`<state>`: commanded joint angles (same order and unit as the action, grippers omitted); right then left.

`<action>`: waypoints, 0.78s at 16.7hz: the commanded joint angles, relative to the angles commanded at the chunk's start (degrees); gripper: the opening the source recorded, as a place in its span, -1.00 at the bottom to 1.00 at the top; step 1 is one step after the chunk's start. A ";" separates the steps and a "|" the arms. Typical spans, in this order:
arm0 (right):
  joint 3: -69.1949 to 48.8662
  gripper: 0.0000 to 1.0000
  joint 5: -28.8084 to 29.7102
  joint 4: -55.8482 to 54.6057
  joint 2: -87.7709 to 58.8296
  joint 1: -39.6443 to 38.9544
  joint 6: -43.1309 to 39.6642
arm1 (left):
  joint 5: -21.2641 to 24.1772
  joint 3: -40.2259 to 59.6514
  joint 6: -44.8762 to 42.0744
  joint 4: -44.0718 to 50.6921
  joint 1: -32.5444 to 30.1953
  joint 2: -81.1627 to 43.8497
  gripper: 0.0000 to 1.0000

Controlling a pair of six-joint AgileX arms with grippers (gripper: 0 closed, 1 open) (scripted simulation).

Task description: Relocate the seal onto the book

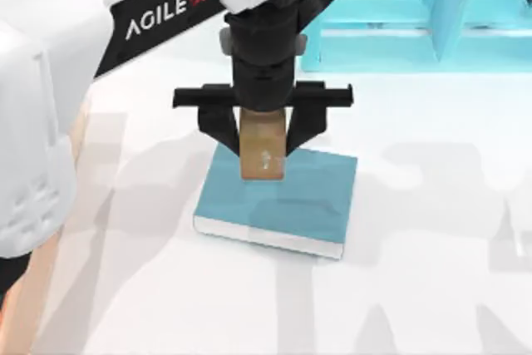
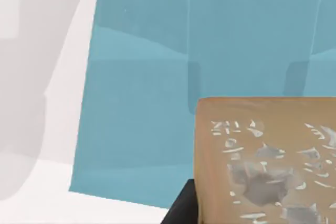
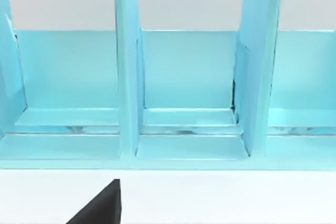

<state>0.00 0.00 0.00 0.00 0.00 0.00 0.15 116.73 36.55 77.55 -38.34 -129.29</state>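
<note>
At the top view's centre, the left gripper (image 1: 263, 151) clamps the seal (image 1: 262, 154) upright between its 2 fingers, directly over the teal book's (image 1: 291, 201) upper-left cover; only a straight descent seems needed.

seal (image 2: 268, 161) cut off (wrist view), book's (image 1: 307, 201) far edge hidden

The seal (image 1: 261, 154) stands over the book's (image 1: 291, 205) far edge, shelf unit (image 1: 399, 31) behind.
</note>
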 joint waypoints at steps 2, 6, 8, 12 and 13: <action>0.00 1.00 0.00 0.00 0.00 0.00 0.00 | -0.02 1.25 1.83 -0.68 -1.81 -1.69 -1.00; 0.00 1.00 0.00 0.00 0.00 0.00 0.00 | 0.03 1.09 1.76 -0.60 -1.72 -1.67 -1.00; 0.00 1.00 0.00 0.00 0.00 0.00 0.00 | 0.00 1.60 1.83 -0.25 -1.79 -1.76 -1.00; 0.00 1.00 0.00 0.00 0.00 0.00 0.00 | -0.02 2.51 1.92 0.45 -1.90 -1.81 -1.00; 0.00 1.00 0.00 0.00 0.00 0.00 0.00 | -0.02 2.51 1.92 0.45 -1.90 -1.81 -1.00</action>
<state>0.00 0.00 0.00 0.00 0.00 0.00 0.13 119.24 38.47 78.00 -40.24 -131.10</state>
